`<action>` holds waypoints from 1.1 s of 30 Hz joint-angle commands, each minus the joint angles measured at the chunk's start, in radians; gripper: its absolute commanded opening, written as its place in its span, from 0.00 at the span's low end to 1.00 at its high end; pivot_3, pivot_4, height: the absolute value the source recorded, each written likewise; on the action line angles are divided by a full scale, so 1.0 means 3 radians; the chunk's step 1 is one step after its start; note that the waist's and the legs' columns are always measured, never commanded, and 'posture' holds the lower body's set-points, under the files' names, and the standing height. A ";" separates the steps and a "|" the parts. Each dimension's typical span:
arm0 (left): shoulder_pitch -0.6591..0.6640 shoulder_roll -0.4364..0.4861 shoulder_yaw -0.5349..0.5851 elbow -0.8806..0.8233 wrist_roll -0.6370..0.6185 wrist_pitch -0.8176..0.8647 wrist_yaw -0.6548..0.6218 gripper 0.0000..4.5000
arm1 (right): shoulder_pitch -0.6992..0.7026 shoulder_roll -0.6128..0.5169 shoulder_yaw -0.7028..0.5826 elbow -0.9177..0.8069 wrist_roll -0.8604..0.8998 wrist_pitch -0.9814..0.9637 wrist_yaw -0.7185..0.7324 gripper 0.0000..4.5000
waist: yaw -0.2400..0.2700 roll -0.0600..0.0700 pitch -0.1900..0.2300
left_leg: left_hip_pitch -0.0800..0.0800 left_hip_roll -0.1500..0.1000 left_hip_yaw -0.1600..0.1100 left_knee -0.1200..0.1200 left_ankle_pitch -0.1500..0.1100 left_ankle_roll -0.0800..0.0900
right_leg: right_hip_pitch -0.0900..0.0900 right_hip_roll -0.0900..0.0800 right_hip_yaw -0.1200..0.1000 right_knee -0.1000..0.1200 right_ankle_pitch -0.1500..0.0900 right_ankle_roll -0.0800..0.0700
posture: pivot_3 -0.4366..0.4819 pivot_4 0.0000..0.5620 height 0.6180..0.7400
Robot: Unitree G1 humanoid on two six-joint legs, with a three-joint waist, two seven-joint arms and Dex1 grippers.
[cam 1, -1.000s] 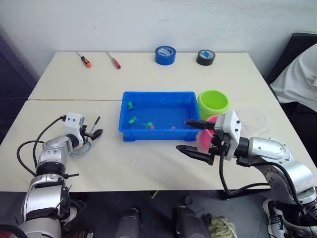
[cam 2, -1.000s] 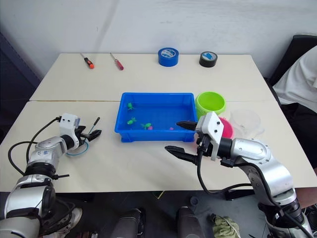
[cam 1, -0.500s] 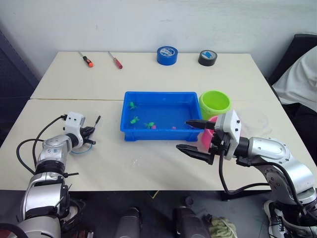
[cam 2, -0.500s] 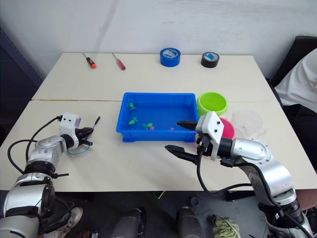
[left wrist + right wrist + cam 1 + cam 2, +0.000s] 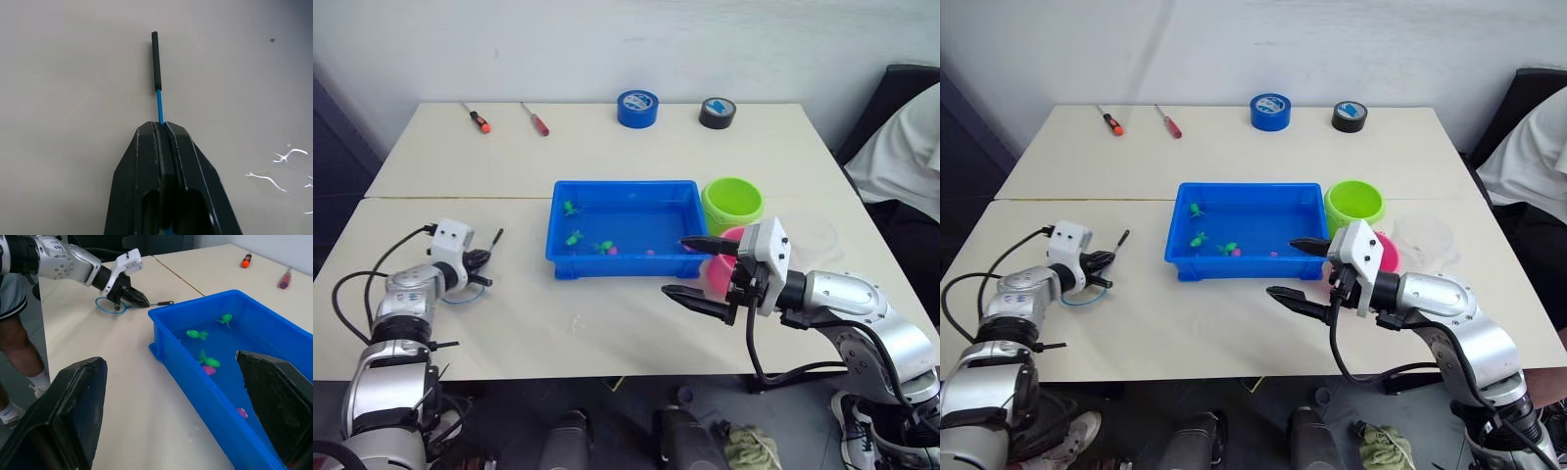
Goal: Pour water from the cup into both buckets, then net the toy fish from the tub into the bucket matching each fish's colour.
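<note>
Left gripper (image 5: 161, 128) has its fingers pinched tight on the net (image 5: 156, 63) handle, low on the bench (image 5: 607, 323); right gripper (image 5: 697, 268) hovers, fingers spread wide, empty, beside the tub (image 5: 625, 227).

left gripper (image 5: 164, 128) | jaws clamped on net (image 5: 156, 61) handle | tabletop (image 5: 73, 88)

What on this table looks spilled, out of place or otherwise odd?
Small pale smears lie on the cream tabletop in front of the bright blue rectangular plastic tub; whether they are water, I cannot tell. The left claw is shut on the blue-hooped hand net, which lies flat on the table.
</note>
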State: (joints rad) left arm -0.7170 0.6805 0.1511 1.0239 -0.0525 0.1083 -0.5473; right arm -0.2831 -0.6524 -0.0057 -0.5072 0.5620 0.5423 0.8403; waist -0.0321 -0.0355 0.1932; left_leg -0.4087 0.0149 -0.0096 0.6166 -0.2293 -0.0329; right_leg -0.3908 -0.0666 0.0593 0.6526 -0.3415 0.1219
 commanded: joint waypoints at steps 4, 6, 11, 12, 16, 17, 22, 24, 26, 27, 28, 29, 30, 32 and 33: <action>-0.0504 0.0614 -0.0169 -0.0701 0.0108 -0.0130 -0.0631 0.01 | -0.0108 0.0000 -0.0119 0.0040 0.0061 -0.0064 0.0014 1.00 | 0.0021 -0.0019 0.0010 | -0.0010 0.0006 -0.0002 0.0000 0.0003 -0.0009 | -0.0006 0.0012 -0.0009 0.0001 0.0002 -0.0007 | 0.48 0.27 0.95; -0.0588 0.0612 -0.0232 -0.0855 0.0058 -0.0119 -0.0856 0.01 | -0.0148 -0.0005 -0.0124 0.0082 0.0058 -0.0065 0.0019 1.00 | 0.0039 -0.0017 0.0009 | -0.0011 0.0009 -0.0003 0.0000 0.0003 -0.0009 | -0.0004 0.0007 -0.0010 -0.0003 0.0002 -0.0010 | 0.48 0.27 0.95; -0.0847 0.0442 -0.0497 -0.1497 -0.0175 0.0130 -0.1716 0.01 | -0.0334 -0.0028 -0.0143 0.0215 0.0075 0.0046 -0.0023 1.00 | 0.0042 -0.0011 0.0008 | -0.0012 -0.0004 0.0005 -0.0001 0.0001 0.0003 | -0.0001 -0.0009 -0.0005 -0.0012 0.0002 -0.0009 | 0.48 0.27 0.95; -0.0855 0.0415 -0.0522 -0.1571 -0.0203 0.0173 -0.1798 0.01 | -0.0355 -0.0031 -0.0143 0.0230 0.0079 0.0064 -0.0031 1.00 | 0.0036 -0.0011 0.0008 | -0.0014 -0.0005 0.0010 0.0000 0.0001 0.0004 | -0.0002 -0.0009 -0.0006 -0.0013 0.0002 -0.0009 | 0.48 0.27 0.95; -0.0861 0.0185 -0.0757 -0.1985 -0.0366 0.0360 -0.2282 0.01 | -0.0492 -0.0058 -0.0136 0.0300 0.0128 0.0292 -0.0115 1.00 | 0.0008 -0.0011 0.0008 | -0.0030 0.0001 0.0012 0.0002 0.0002 0.0003 | -0.0015 0.0006 -0.0009 -0.0013 0.0003 -0.0007 | 0.48 0.27 0.95; -0.0874 0.0092 -0.0826 -0.2070 -0.0402 0.0388 -0.2389 0.01 | -0.0526 -0.0072 -0.0125 0.0307 0.0147 0.0389 -0.0142 1.00 | 0.0012 -0.0011 0.0009 | -0.0030 0.0002 0.0012 0.0002 0.0002 0.0002 | -0.0016 0.0008 -0.0009 -0.0011 0.0003 -0.0007 | 0.48 0.27 0.95; -0.0915 -0.0204 -0.1041 -0.2240 -0.0488 0.0394 -0.2739 0.01 | -0.0626 -0.0139 -0.0060 0.0252 0.0256 0.0776 -0.0157 1.00 | 0.0007 -0.0010 0.0009 | -0.0038 0.0003 0.0012 0.0018 0.0003 0.0001 | -0.0021 0.0017 -0.0009 -0.0001 0.0003 -0.0007 | 0.48 0.27 0.95; -0.0912 -0.0314 -0.1143 -0.2266 -0.0494 0.0351 -0.2857 0.01 | -0.0656 -0.0139 -0.0045 0.0219 0.0286 0.0892 -0.0201 1.00 | 0.0006 -0.0009 0.0009 | -0.0038 0.0002 0.0012 0.0021 0.0003 0.0001 | -0.0021 0.0018 -0.0007 0.0001 0.0003 -0.0007 | 0.48 0.27 0.95; -0.0905 -0.0389 -0.1209 -0.2271 -0.0488 0.0295 -0.2946 0.01 | -0.0668 -0.0133 -0.0030 0.0174 0.0303 0.0986 -0.0235 1.00 | 0.0012 -0.0009 0.0010 | -0.0039 0.0002 0.0011 0.0024 0.0003 0.0001 | -0.0022 0.0018 -0.0008 0.0002 0.0003 -0.0007 | 0.48 0.27 0.95; -0.0902 -0.0424 -0.1231 -0.2272 -0.0489 0.0274 -0.2979 0.01 | -0.0664 -0.0136 -0.0020 0.0145 0.0312 0.1030 -0.0244 1.00 | 0.0014 -0.0009 0.0010 | -0.0039 0.0002 0.0010 0.0027 0.0003 0.0001 | -0.0021 0.0018 -0.0008 0.0002 0.0003 -0.0007 | 0.48 0.27 0.95; -0.0899 -0.0467 -0.1259 -0.2272 -0.0497 0.0250 -0.3027 0.01 | -0.0658 -0.0135 -0.0001 0.0111 0.0314 0.1079 -0.0263 1.00 | 0.0016 -0.0009 0.0010 | -0.0040 0.0002 0.0008 0.0028 0.0003 0.0001 | -0.0021 0.0018 -0.0008 0.0003 0.0003 -0.0007 | 0.48 0.27 0.95; -0.0895 -0.0500 -0.1290 -0.2277 -0.0497 0.0220 -0.3075 0.01 | -0.0651 -0.0130 0.0014 0.0083 0.0313 0.1117 -0.0282 1.00 | 0.0016 -0.0009 0.0010 | -0.0041 0.0002 0.0006 0.0031 0.0003 0.0002 | -0.0021 0.0017 -0.0008 0.0003 0.0003 -0.0007 | 0.48 0.27 0.95; -0.0888 -0.0530 -0.1306 -0.2288 -0.0510 0.0223 -0.3108 0.01 | -0.0642 -0.0128 0.0028 0.0054 0.0313 0.1147 -0.0293 1.00 | 0.0016 -0.0009 0.0010 | -0.0042 0.0002 0.0004 0.0032 0.0002 0.0003 | -0.0021 0.0017 -0.0007 0.0003 0.0003 -0.0007 | 0.48 0.27 0.95; -0.0885 -0.0575 -0.1324 -0.2289 -0.0512 0.0217 -0.3148 0.01 | -0.0631 -0.0124 0.0041 0.0009 0.0327 0.1197 -0.0308 1.00 | 0.0016 -0.0009 0.0010 | -0.0042 0.0002 -0.0006 0.0037 0.0001 0.0004 | -0.0020 0.0017 -0.0007 0.0003 0.0003 -0.0007 | 0.48 0.27 0.95; -0.0886 -0.0591 -0.1330 -0.2284 -0.0509 0.0213 -0.3157 0.01 | -0.0628 -0.0124 0.0043 -0.0008 0.0337 0.1214 -0.0310 1.00 | 0.0016 -0.0009 0.0010 | -0.0042 0.0001 -0.0009 0.0038 0.0001 0.0004 | -0.0020 0.0016 -0.0006 0.0004 0.0003 -0.0007 | 0.48 0.27 0.95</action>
State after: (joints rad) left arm -0.9705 0.5053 -0.2497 0.3687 -0.1900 0.1870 -1.4785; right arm -0.4660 -0.6854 0.0139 -0.4686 0.6397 0.9007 0.7494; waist -0.0274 -0.0381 0.1962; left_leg -0.4215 0.0152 -0.0134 0.6281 -0.2290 -0.0315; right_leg -0.3967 -0.0618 0.0576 0.6539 -0.3405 0.1198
